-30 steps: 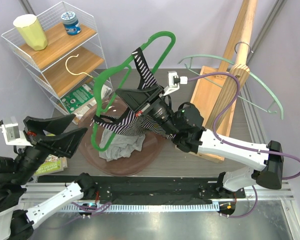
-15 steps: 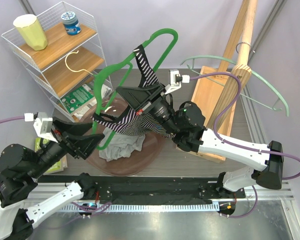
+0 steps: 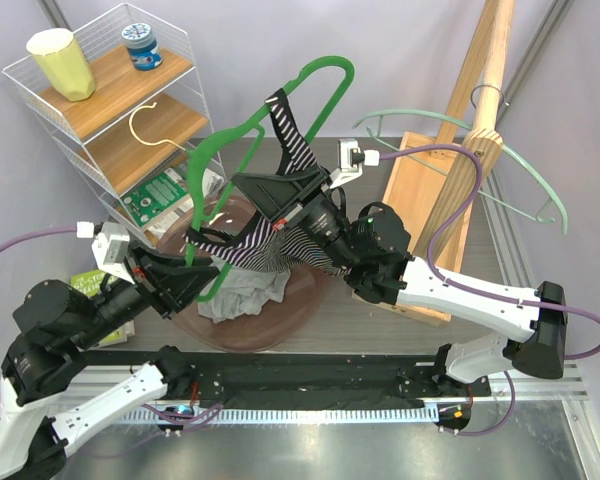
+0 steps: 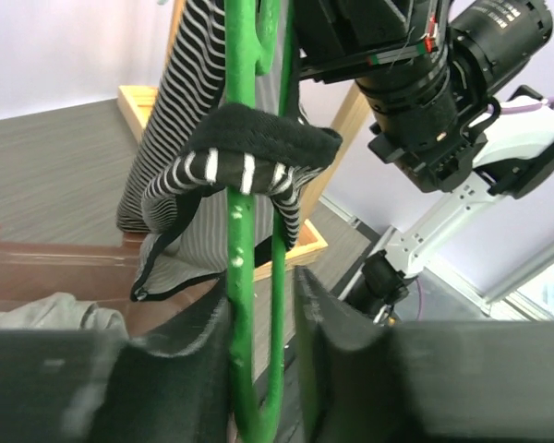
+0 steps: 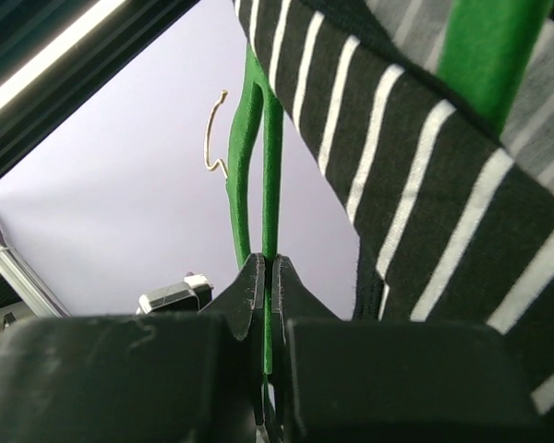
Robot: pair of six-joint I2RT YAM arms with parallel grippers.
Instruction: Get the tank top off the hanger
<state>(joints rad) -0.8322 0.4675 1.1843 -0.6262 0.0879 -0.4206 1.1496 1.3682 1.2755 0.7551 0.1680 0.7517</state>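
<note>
The left gripper (image 4: 261,293) is swinging in from 8 o'clock and narrowing around the hanger's (image 3: 325,75) bottom loop, perhaps not yet gripping, while the right gripper (image 5: 268,277) is pinching its rod from 3 o'clock, leaving the tank top (image 3: 290,145) hanging at centre, its straps needing sliding off.

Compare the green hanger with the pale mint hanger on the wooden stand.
The green hanger is bright and thick; the mint hanger is pale and thin. The green hanger carries the striped tank top and is pinched by the right gripper; the mint hanger is bare, hanging by its hook on the wooden stand. Both have curved shoulders.
</note>
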